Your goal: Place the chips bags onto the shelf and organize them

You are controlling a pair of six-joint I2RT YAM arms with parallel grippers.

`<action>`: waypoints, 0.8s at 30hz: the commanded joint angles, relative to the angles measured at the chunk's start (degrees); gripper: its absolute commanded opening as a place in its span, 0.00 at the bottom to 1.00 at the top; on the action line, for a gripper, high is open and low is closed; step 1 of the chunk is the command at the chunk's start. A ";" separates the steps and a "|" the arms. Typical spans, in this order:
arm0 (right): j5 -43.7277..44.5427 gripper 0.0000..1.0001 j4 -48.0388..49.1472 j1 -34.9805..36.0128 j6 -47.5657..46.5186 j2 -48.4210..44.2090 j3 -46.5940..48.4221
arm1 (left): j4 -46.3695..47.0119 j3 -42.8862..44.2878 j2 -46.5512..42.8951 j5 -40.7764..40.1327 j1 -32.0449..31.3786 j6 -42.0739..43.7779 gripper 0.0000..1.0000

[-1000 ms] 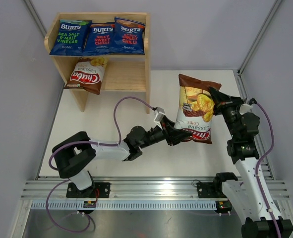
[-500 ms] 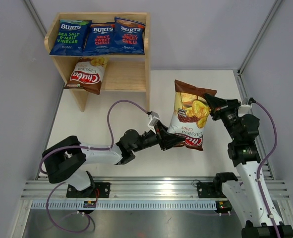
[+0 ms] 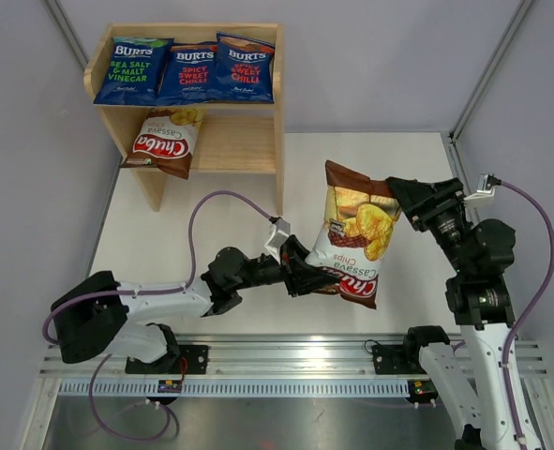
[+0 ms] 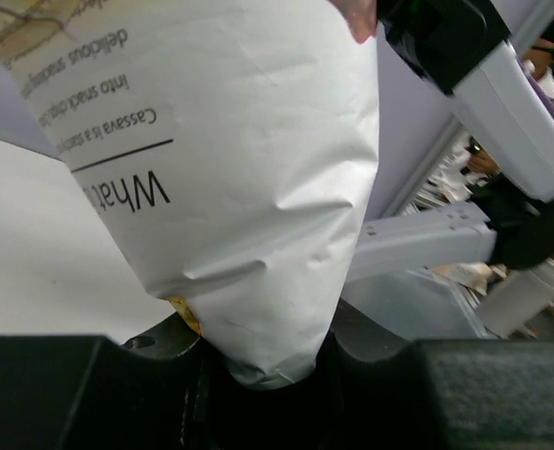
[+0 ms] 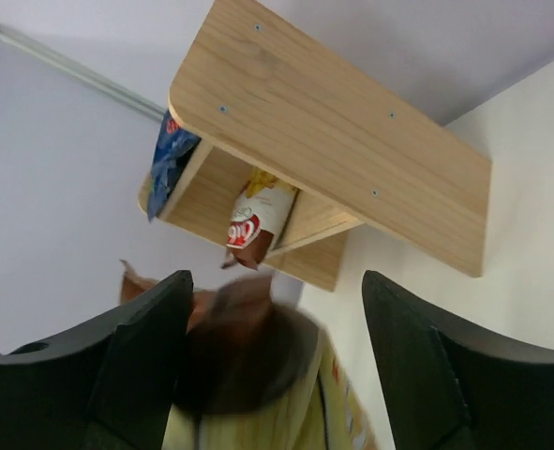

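At the far left of the table [image 3: 417, 159] stands the shelf [image 3: 234, 141], backed against the wall. On its top tier three blue bags lie side by side, labels up: the green-text Burts bag [image 3: 132, 70] at the left end, the middle Burts bag [image 3: 188, 73] overlapping its edge, and the right Burts bag [image 3: 245, 67] against the raised rim, both of these with red labels. On the lower tier the shelved Chuba bag [image 3: 167, 141] lies at the left end, its bottom edge hanging just over the front lip; the right wrist view shows it from the side, inside the open bay. Further right, the left arm reaches low across the table, and the left gripper [image 3: 316, 278] is clamped on the bottom seam of the lifted Chuba bag [image 3: 356, 230]; the left wrist view shows the bag's white back crumpling where the dark fingers [image 4: 370, 375] pinch it. This bag is held in the air above the table's middle, right of the shelf and well apart from it, printed face up and tilted, its top end pointing away. Just beside that top end is the right gripper [image 3: 400, 202], its fingers [image 5: 136, 366] spread wide, the blurred brown top of the bag between them with neither finger pressing on it
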 commanded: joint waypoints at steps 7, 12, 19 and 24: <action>-20.53 0.90 -34.98 -0.10 -43.67 -0.60 22.05 | -7.19 -4.56 -14.73 18.80 -0.38 4.23 0.00; -31.52 0.90 -39.04 1.12 -48.17 -2.80 23.02 | -17.80 -6.67 -24.13 21.97 -0.38 7.21 0.00; -44.57 0.90 -40.70 8.58 -53.00 -2.71 23.11 | -41.29 -2.98 -32.58 18.63 -0.38 13.72 0.04; -41.92 0.90 -39.22 11.59 -48.36 -2.72 22.06 | -46.22 -2.02 -34.17 21.53 -0.38 14.42 0.03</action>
